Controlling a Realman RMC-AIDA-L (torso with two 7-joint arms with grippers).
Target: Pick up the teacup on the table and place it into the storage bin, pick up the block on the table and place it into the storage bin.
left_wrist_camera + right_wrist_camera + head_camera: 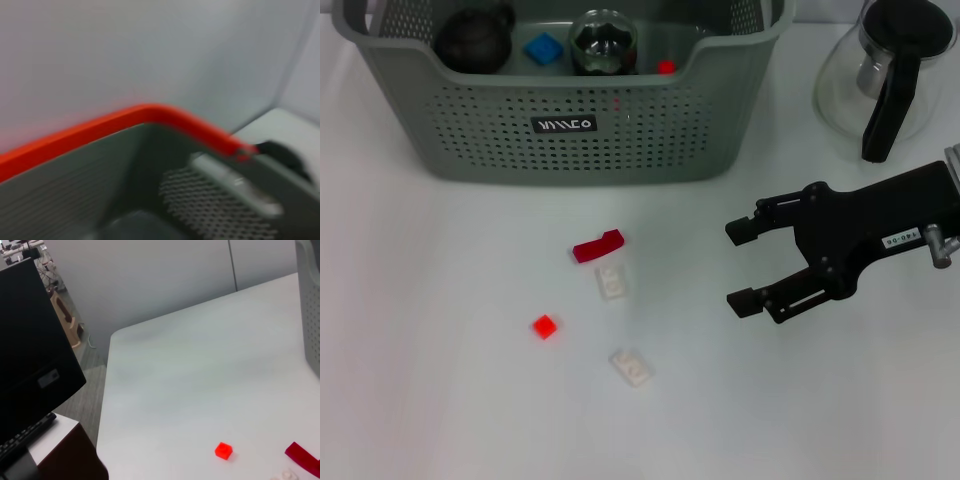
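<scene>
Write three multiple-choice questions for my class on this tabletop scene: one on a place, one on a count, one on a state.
1. Where is the glass teapot?
A. inside the storage bin
B. on the table, to the right of the storage bin
C. in the right pincer

2. How many white blocks lie on the table?
A. two
B. four
C. none

3. What state is the right pincer in?
A. shut on a block
B. open, holding nothing
C. out of view

Answers:
1 B, it stands beside the storage bin.
2 A, one and another.
3 B, the right pincer has its fingers apart above bare table.
</scene>
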